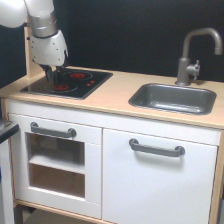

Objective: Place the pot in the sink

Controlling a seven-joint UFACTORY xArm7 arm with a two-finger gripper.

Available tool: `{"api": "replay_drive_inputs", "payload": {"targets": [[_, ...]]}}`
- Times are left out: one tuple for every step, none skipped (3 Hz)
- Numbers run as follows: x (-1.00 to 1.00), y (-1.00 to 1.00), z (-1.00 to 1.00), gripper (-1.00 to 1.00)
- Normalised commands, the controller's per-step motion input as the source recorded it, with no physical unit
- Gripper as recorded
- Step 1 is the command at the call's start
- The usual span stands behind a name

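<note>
No pot shows anywhere in the exterior view; it is hidden or out of view. The sink [150, 95] is a dark grey metal basin set in the wooden counter at the exterior view's right, and it looks empty. A tall curved grey faucet [190, 60] stands behind it. My gripper [52, 77] hangs from the white arm at the exterior view's upper left. Its dark fingertips reach down to the black stovetop [92, 80], near the left burners. The fingers merge with the dark stove surface, so I cannot tell whether they are open or shut, or whether they hold anything.
Two red burner rings [77, 76] show on the stovetop. A pale wooden side panel [30, 65] rises behind the arm at the counter's left end. Below the counter are an oven door [55, 165] and a cabinet door [160, 180] with grey handles.
</note>
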Motion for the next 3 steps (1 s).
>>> {"api": "replay_drive_inputs", "payload": {"targets": [[0.83,-0.65,-1.00,0.96],[-1.00,0.35,-1.00,1.00],[-1.00,0.24,-0.84,1.00]]}}
